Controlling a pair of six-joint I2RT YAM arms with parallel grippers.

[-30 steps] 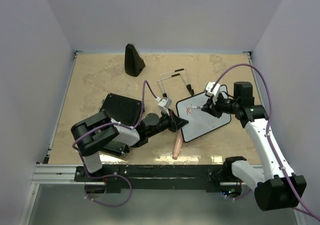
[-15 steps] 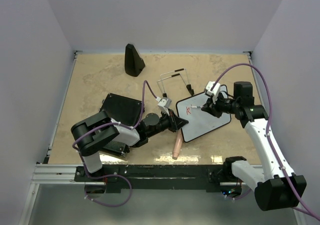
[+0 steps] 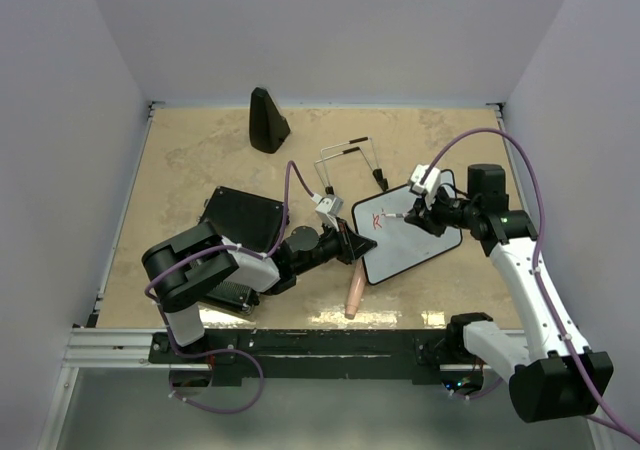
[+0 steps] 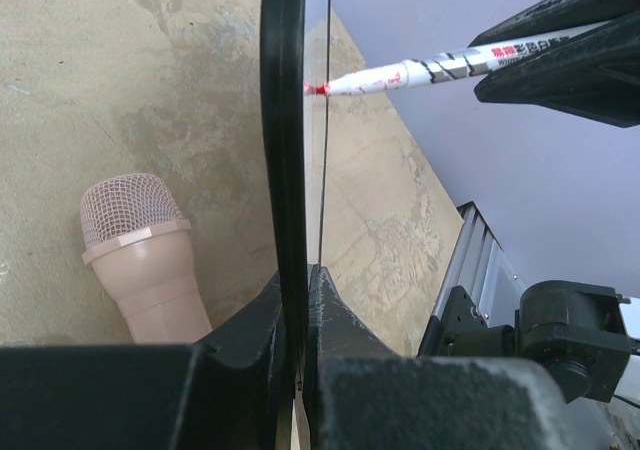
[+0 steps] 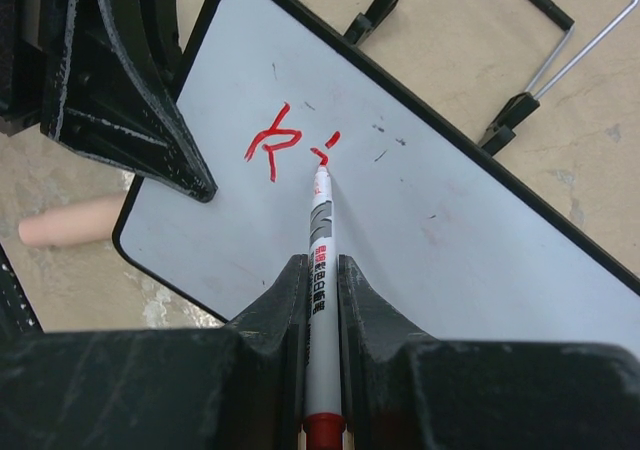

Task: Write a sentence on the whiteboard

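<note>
Barely anything shifted since earlier frame: right gripper (image 5: pixel 320 270) edged minimally, clamped shut on marker (image 5: pixel 321 220), tip pressed against whiteboard (image 5: pixel 430 210) beside red strokes (image 5: pixel 272 140). Whiteboard located centre-right on table (image 3: pixel 190 160), near-left edge pinched by closed left gripper (image 3: pixel 362 243). Pink microphone (image 3: pixel 353 295) seen just beside board.

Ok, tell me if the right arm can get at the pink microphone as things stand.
Probably not right away: the right hand is shut on the marker, tip on the whiteboard, and the microphone lies past the board, near the left hand clamping its edge.
</note>
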